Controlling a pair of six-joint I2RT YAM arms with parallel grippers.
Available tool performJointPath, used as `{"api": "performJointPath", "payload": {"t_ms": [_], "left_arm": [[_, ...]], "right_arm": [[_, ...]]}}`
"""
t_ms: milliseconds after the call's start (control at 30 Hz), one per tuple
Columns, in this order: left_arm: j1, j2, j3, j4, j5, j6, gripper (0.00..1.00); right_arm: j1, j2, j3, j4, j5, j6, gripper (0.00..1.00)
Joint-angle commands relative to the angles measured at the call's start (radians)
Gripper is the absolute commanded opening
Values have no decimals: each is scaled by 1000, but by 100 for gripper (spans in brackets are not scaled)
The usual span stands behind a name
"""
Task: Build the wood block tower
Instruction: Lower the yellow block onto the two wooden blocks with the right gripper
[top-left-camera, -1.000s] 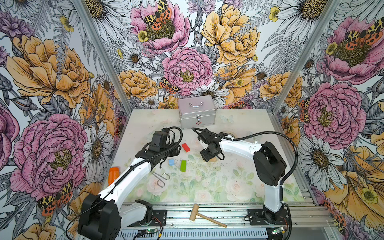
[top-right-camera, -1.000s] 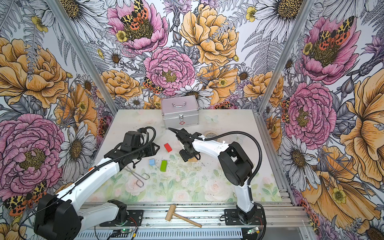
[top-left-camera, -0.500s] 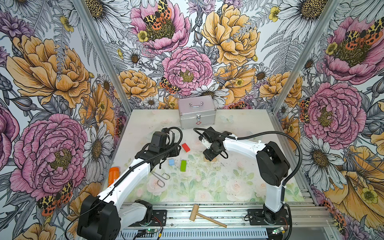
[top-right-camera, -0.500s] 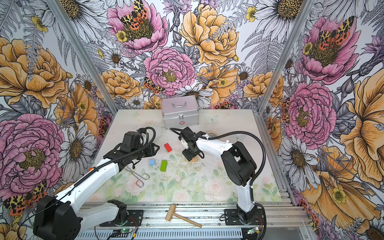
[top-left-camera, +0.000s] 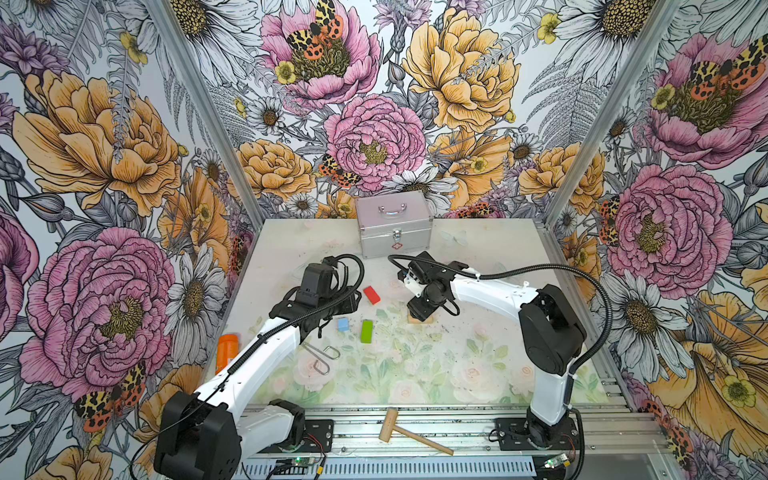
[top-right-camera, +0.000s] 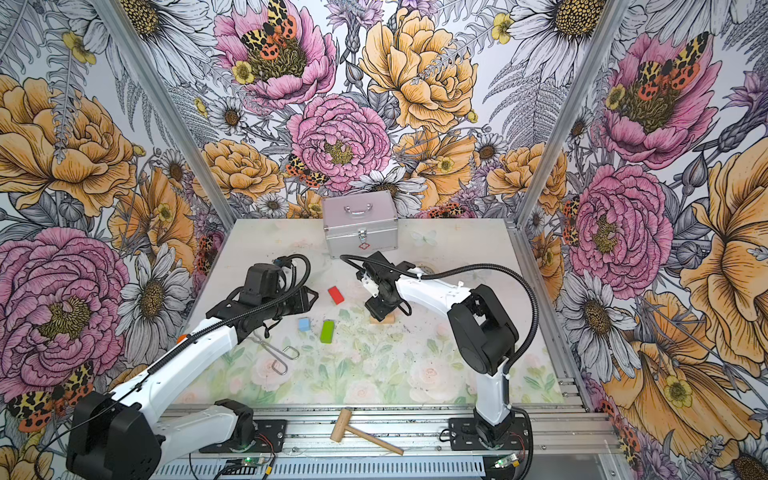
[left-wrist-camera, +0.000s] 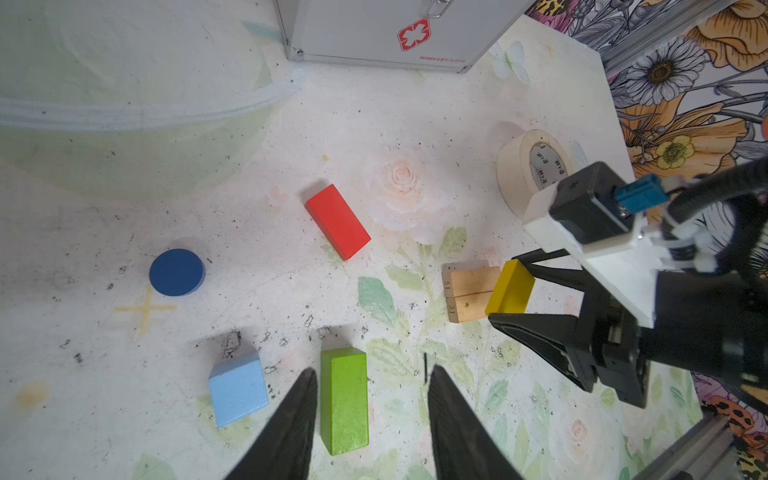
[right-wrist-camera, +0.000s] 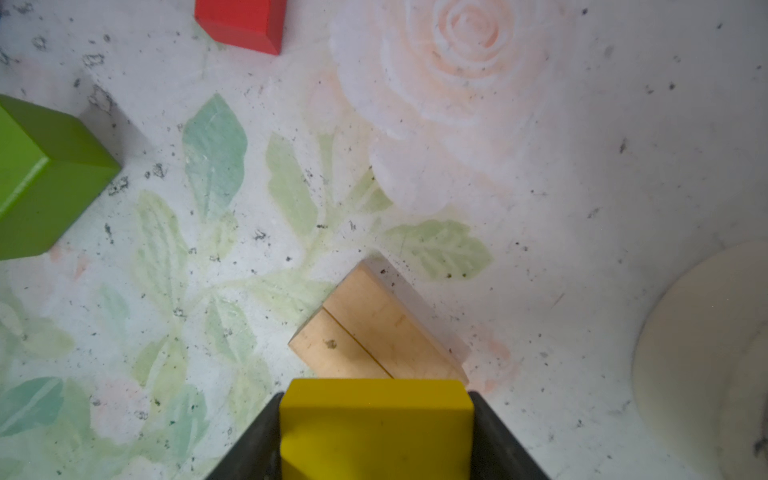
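Stage: early, as I judged it; only the base was laid and nothing was stacked on it yet.
Right pincer (left-wrist-camera: 505, 290): pinching the yellow bar (right-wrist-camera: 376, 424) by its two ends, low over one end of the tan bars (left-wrist-camera: 471, 293); I could not tell whether the two touched.
Left pincer (left-wrist-camera: 372, 372): spread and holding nothing, hovering with the green bar (left-wrist-camera: 344, 399) showing between its fingers.
Tower base: the two tan bars lay flat, side by side and touching, right of the table's (top-left-camera: 478, 249) middle.
Loose blocks: the red bar (left-wrist-camera: 337, 221) lay to the far left of the base. The green bar and light blue cube (left-wrist-camera: 237, 388) lay to the near left, just beside each other. The dark blue cylinder (left-wrist-camera: 176, 272) showed only in the left wrist view, hidden under the left arm in both top views.
Handling: the blocks looked light, stiff and smooth-painted, so probably a little slippery. A hold across the short sides at mid-length should keep a bar level.
Risk: a nudge could part the tan bars, since nothing pinned them.
Open room: bare table lay near and to the right of the base.
Edges: the tape roll (left-wrist-camera: 515, 174) stood close on the far side. The metal case (top-left-camera: 394, 226) stood against the far wall, and the mallet (top-left-camera: 411, 432) lay on the near rail, both well apart.
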Motion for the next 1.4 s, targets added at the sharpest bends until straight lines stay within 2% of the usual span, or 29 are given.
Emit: {"api": "performJointPath", "payload": {"t_ms": [0, 600, 1367], "left_arm": [[10, -17, -13, 27, -16, 19, 45], [13, -16, -17, 30, -21, 21, 45], [14, -15, -18, 31, -17, 22, 45]], "right_arm": [[1, -7, -2, 11, -8, -10, 54], [6, 51, 18, 12, -3, -58, 54], [16, 97, 52, 12, 15, -74, 63]]}}
